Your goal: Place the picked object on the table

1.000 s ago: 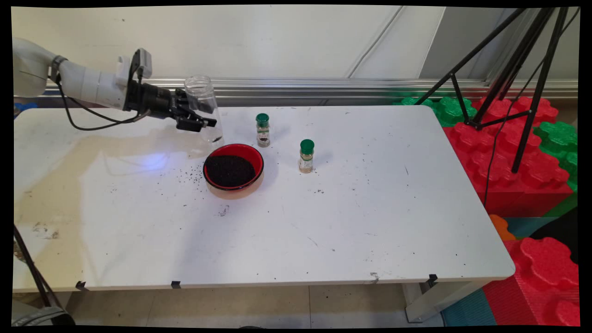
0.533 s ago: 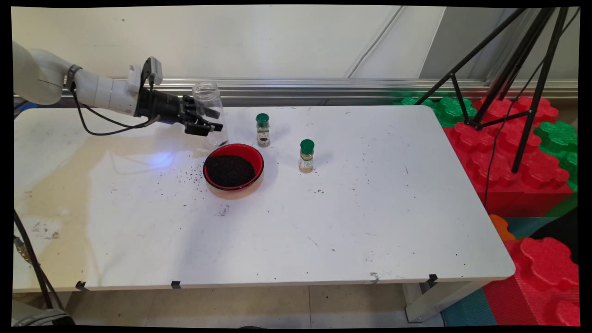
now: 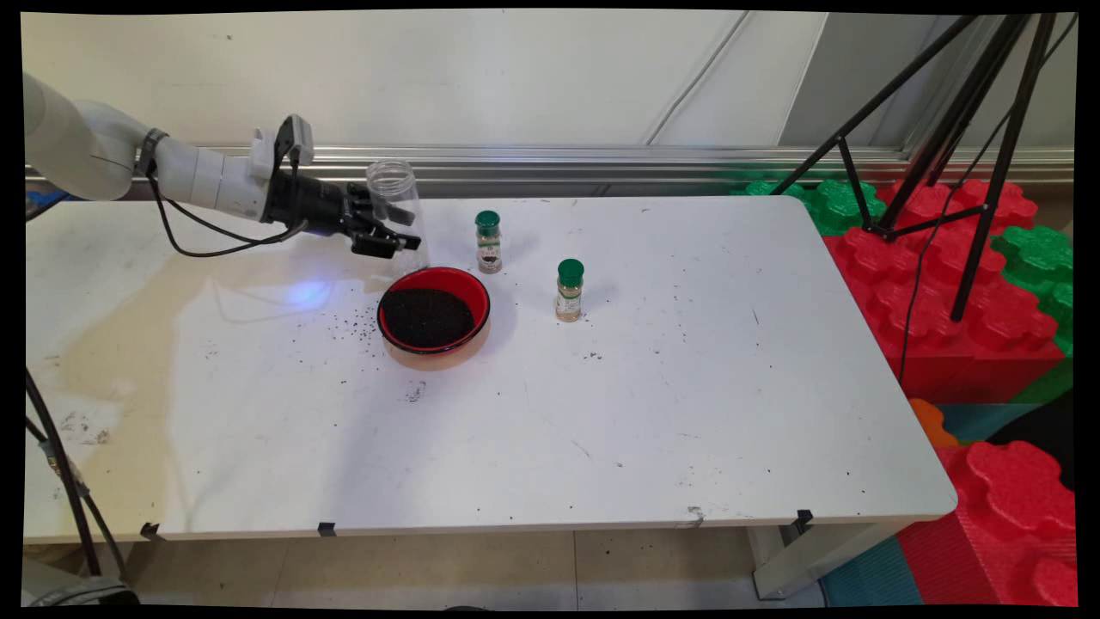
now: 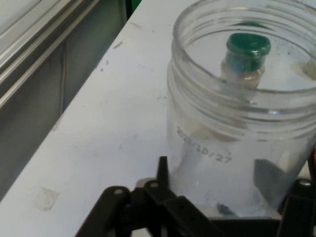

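Black two-finger pincer [image 3: 397, 232] at bench's [image 3: 687, 413] far left, clamped round clear, lidless plastic jar [image 3: 397, 206], jar upright, just behind red round bowl [image 3: 434, 315] of dark grains. Loose dark specks scattered on bench left of bowl. Right of jar: small green-capped glass spice bottle [image 3: 488, 242]. Further right, nearer: second green-capped spice bottle [image 3: 569, 290], pale contents. Both upright, apart.

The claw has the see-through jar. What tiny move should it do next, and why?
Probably lower it gently. The black claw is shut on the clear plastic jar, upright and nearly empty, just behind the red bowl of dark grains, with a green-capped spice bottle close beside.
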Available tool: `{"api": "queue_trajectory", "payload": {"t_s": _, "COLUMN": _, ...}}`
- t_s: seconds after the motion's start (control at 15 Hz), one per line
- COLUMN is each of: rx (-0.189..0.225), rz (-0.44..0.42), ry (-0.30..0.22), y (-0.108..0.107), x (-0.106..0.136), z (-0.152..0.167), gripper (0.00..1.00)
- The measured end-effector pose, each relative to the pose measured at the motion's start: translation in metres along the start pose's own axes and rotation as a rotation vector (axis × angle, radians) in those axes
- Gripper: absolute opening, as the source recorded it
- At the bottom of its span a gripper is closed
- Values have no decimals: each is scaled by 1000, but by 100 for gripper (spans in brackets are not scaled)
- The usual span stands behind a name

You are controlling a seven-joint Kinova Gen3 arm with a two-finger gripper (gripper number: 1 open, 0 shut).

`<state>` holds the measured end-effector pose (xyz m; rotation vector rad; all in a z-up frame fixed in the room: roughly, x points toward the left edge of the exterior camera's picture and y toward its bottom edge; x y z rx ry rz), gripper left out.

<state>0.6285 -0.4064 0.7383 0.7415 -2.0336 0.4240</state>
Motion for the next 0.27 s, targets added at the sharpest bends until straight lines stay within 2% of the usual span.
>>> {"api": "queue_trajectory", "payload": {"t_s": 0.07, "rx": 0, "rz": 1, "ry": -1, "y": 0, "x": 0, "z": 1, "gripper": 0}}
{"api": "queue_trajectory", "payload": {"t_s": 0.13, "rx": 1, "rz": 2, "ry": -3, "y": 0, "x": -1, "z": 2, "gripper": 100}}
{"api": "queue_trajectory", "payload": {"t_s": 0.27, "rx": 2, "rz": 7, "ry": -6, "y": -1, "x": -3, "z": 4, "gripper": 100}}
